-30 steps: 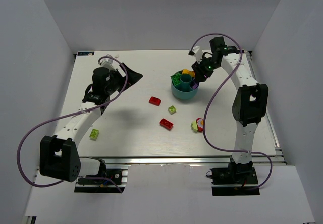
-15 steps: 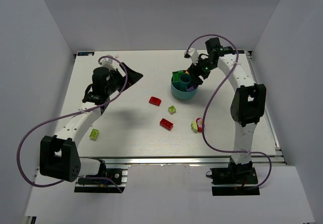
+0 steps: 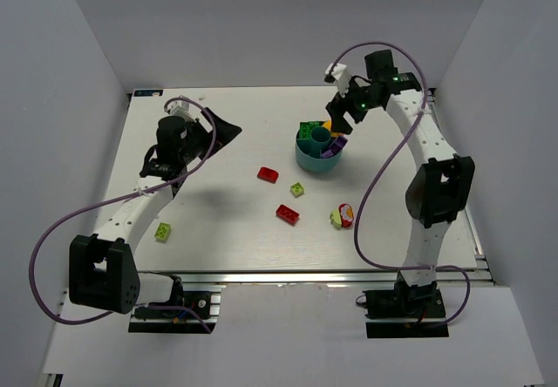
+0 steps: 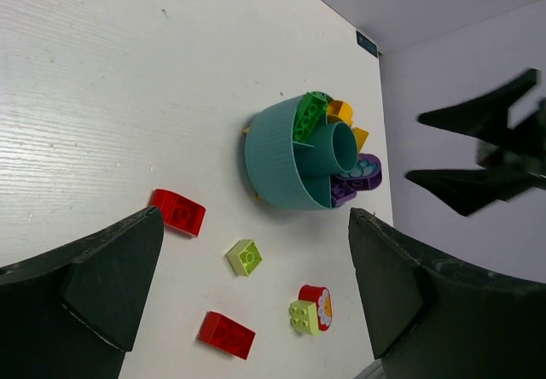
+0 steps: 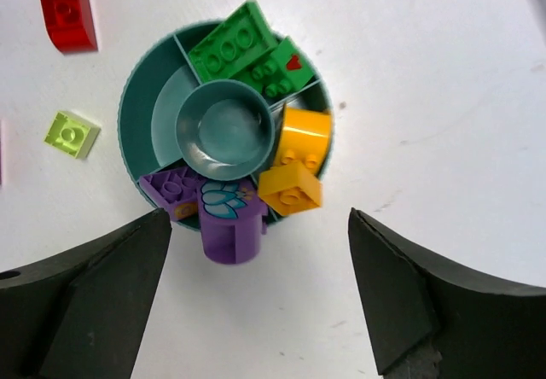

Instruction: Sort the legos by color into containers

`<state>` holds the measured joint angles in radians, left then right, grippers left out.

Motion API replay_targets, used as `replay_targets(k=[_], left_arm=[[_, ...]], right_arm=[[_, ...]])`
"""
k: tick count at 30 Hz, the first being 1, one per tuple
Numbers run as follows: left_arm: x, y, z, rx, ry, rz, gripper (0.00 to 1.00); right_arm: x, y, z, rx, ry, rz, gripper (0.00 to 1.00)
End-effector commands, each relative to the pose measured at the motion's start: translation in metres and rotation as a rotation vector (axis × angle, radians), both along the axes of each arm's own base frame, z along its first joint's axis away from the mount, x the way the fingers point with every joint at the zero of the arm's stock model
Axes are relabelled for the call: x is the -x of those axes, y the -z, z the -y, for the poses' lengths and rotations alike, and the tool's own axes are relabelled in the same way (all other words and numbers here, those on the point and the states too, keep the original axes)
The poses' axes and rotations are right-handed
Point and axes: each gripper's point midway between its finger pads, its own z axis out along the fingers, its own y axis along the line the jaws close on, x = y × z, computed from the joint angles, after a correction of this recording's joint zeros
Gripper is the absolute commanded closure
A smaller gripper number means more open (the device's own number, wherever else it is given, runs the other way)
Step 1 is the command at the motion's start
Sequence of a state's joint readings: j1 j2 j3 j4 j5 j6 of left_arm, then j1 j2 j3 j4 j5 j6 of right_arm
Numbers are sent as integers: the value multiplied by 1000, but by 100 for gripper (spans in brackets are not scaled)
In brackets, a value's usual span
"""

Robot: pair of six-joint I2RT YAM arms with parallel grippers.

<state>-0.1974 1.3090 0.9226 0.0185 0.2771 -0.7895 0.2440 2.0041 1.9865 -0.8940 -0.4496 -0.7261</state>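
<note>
Ribbed teal bowl (image 5: 128, 127) holds green, orange, purple legos (image 5: 299, 153) in separate wedges; left claw (image 4: 253, 217) and right claw (image 5: 258, 217) gape empty.

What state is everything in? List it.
teal bowl: upright, partly filled
central cup: empty
green bricks: in one compartment
orange bricks: in next compartment
purple bricks: in bowl, one overhanging
red bricks: loose on table
lime bricks: loose on table
left gripper: open, empty
right gripper: open, empty

A white, wood-grained table (image 3: 227, 221) stands boxed in by plain pale grey panels: a back wall (image 3: 279, 21) at 12 o'clock, a left wall (image 3: 52, 125) at 9 and a right wall (image 3: 519, 125) at 3. An aluminium rail (image 3: 288, 277) edges the table at 6 o'clock, under soft, even light.
</note>
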Motion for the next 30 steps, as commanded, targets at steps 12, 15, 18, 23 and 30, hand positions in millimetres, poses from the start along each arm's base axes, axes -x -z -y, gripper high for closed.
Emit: replay_targets(k=[12, 15, 18, 23, 30], left_arm=[[13, 23, -74, -16, -253, -117, 44], [27, 23, -101, -91, -353, -169, 100], [41, 21, -128, -167, -461, -199, 100], [74, 29, -149, -201, -567, -267, 71], [103, 43, -159, -172, -621, -383, 13]], right_arm=[[113, -59, -37, -397, -367, 173, 68], [142, -21, -44, -282, -422, 126, 86], [155, 10, -44, -178, -359, 64, 68], [178, 45, -41, -85, -292, -56, 43], [171, 67, -69, -72, -226, -76, 18]])
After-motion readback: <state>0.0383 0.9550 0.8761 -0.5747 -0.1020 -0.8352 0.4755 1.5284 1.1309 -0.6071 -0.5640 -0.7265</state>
